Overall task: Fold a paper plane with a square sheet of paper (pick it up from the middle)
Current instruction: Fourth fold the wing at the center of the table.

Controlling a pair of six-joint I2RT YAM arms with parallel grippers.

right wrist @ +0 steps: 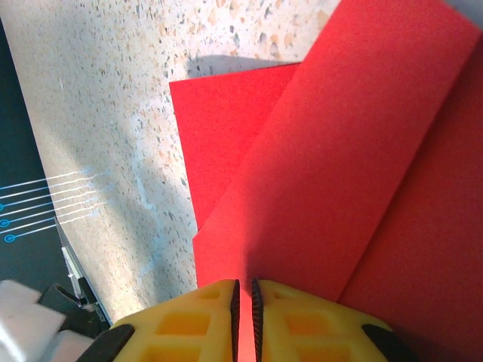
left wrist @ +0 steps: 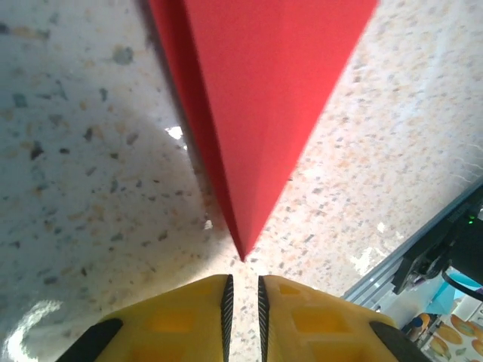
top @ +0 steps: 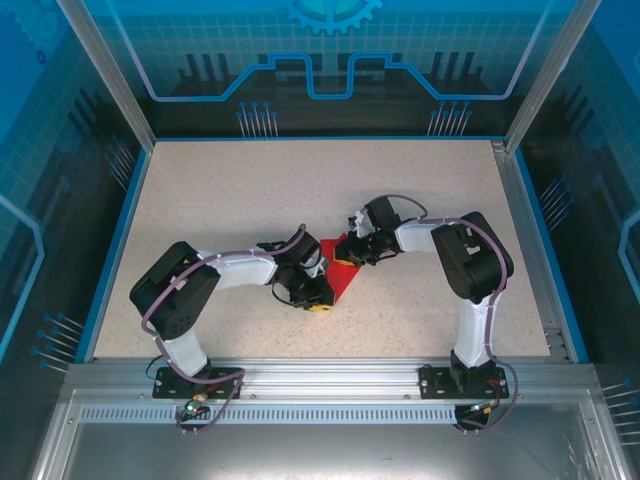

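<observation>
Centrally on the table (top: 250, 200) lies the folded red paper plane (top: 348, 281). Left gripper (left wrist: 243, 280), slightly open and empty, sits just behind its point; right gripper (right wrist: 243, 285), slightly open, rests over its layers.

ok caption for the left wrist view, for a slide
Nearly closed left jaws poised near the tip of the folded red paper

No words, brand names or numbers can be read anywhere. The one sign is a blue gear emblem (top: 333, 12) on the back wall (top: 440, 40), at twelve o'clock.
</observation>
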